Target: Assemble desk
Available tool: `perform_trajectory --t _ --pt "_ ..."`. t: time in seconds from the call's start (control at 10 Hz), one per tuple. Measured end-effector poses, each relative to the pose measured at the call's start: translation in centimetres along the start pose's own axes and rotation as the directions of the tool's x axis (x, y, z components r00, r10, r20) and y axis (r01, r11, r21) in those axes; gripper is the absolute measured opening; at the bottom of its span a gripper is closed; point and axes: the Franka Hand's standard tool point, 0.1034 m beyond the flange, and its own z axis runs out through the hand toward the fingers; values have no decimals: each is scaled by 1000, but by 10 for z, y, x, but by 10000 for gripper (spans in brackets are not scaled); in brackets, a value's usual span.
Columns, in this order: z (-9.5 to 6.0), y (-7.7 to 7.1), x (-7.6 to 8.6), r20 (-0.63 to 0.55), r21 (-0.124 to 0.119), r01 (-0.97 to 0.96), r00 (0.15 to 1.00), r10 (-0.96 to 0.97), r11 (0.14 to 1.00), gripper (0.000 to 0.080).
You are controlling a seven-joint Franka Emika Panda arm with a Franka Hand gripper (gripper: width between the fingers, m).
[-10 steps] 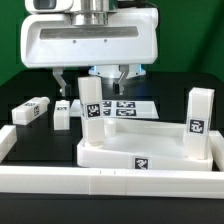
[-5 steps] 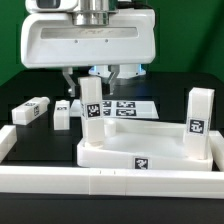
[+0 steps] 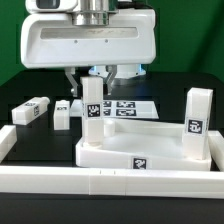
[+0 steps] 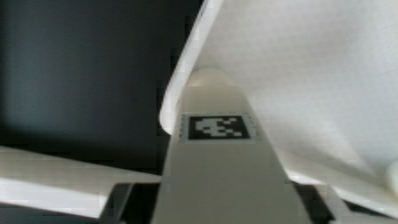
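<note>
At tabletop (image 3: pixel 120 152) corners stand two upright legs (image 3: pixel 92 108) (image 3: pixel 197 122); off one edge lie two loose legs (image 3: pixel 32 111) (image 3: pixel 62 114); my gripper (image 3: pixel 91 80), parted, has narrowed.

A white leg (image 4: pixel 221 175) is filling the middle of the view, narrowing away from the camera. A black-and-white tag (image 4: pixel 217 126) is sitting on its face near the far end. The tabletop (image 4: pixel 311 80) is lying flat just beside and behind the leg. The black table (image 4: pixel 80 70) is showing on the other side, with a blurred pale band (image 4: pixel 63 168) crossing it. Two dark patches (image 4: pixel 135 200) are flanking the leg's near end, too blurred to identify.
</note>
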Motion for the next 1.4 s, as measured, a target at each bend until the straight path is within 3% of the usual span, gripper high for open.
perform_trajectory --t 0.3,0.9,1.1,1.4 --pt "1 0 2 11 29 -360 933 360 932 288" --pt "1 -2 3 23 31 -673 740 672 739 290" --pt "1 0 2 42 49 -815 579 814 577 290" --pt "1 1 1 78 49 -956 293 953 290 290"
